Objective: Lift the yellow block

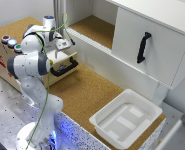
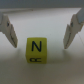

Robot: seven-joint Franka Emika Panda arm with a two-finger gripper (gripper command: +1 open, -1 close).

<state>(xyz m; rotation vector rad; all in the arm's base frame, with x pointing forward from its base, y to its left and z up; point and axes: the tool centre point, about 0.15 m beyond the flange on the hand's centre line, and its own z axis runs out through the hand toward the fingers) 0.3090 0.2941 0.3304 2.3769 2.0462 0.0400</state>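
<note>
Cork work surface (image 1: 87, 92): spans the middle of the exterior view. White cabinet (image 1: 157, 35) with cabinet handle (image 1: 143, 47): upper right of that view, no part in this step. White bin (image 1: 103, 120): lower right, well apart from the work; disregard. Arm (image 1: 29, 65): left side of the frame, bent over the open drawer (image 1: 67, 59) at left centre, with the drawer handle (image 1: 65, 68) facing the cork.

Gripper (image 1: 65, 44) (image 2: 39, 44): spread wide, grasping nothing, poised directly above the target.

Yellow block (image 2: 35, 51): seen in the wrist view and partly in the exterior view, lying flat on a pale floor between the two fingers (image 2: 8, 29), touching neither and sitting nearer one finger than the other. Marked with a black "N" on the upward face. Only partly discernible in the exterior view; inside the drawer, beside the arm.

Step in hand, as judged: final alignment and descent before the grasp.

1. Shift sideways along the closing axis until the block sits midway between the fingers; otherwise expect the nearer finger to push it first.
2. Keep the finger pads square to two opposite block faces.
3. Descend straight down until the tips bracket the block's sides; stop short of the floor.
4. Close gently and evenly.
5. Raise vertically, clear of the drawer walls.
</note>
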